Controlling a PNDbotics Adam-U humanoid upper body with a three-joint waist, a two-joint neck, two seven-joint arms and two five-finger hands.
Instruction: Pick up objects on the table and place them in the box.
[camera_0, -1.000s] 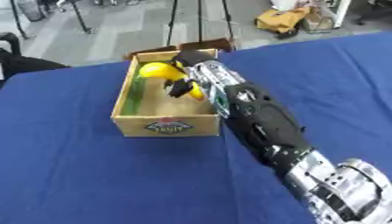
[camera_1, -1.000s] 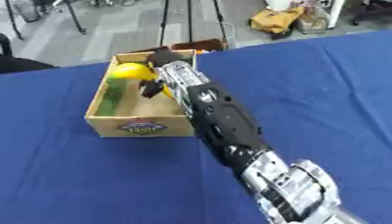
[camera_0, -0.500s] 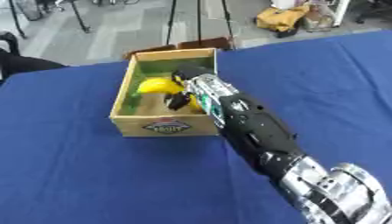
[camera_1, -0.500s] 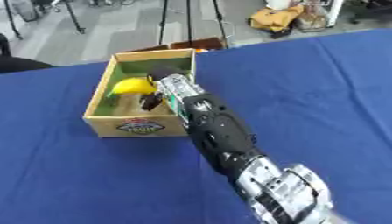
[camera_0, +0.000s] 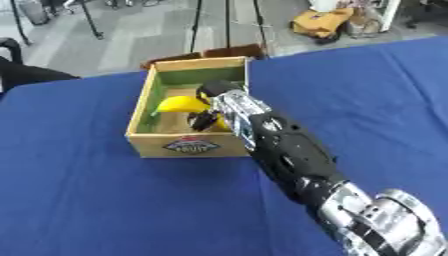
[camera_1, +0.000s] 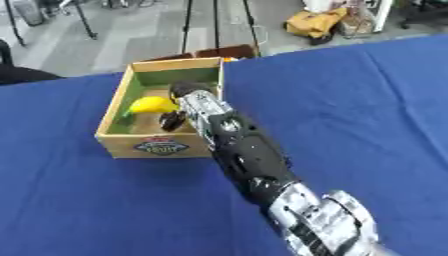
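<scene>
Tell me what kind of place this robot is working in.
Probably a lab or workshop rather than a home. A table draped in blue cloth stands on a bare grey floor, thin black stand legs rise behind it, and the right hand reaches into a wooden box.

The wooden box (camera_0: 186, 145) is carrying an oval label (camera_0: 191, 145) on its near wall, dark with a light band of lettering across the middle, and the letters are blurring a little but the word "FRUIT" is coming out readable. Nothing else in either view is showing any text, number or sign.
</scene>
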